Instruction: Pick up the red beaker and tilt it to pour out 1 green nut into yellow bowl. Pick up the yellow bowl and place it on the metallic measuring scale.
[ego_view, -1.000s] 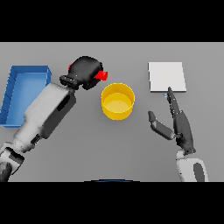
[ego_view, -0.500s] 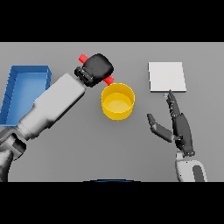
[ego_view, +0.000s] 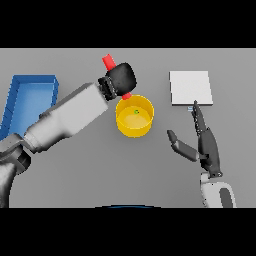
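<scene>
My left hand is shut on the red beaker, which shows above and below the dark fingers. The beaker is tilted, its lower end over the far-left rim of the yellow bowl. A small green nut lies inside the bowl. The bowl stands on the table at the centre. The metallic measuring scale is a pale square plate at the back right. My right hand is open, upright on the right, beside the bowl and in front of the scale, touching neither.
A blue tray lies at the left edge of the table, behind my left forearm. The forearm crosses the table from lower left towards the bowl.
My left hand has carried the beaker to the right and tilted it over the bowl. A green nut now lies in the bowl. The right hand has not moved.
</scene>
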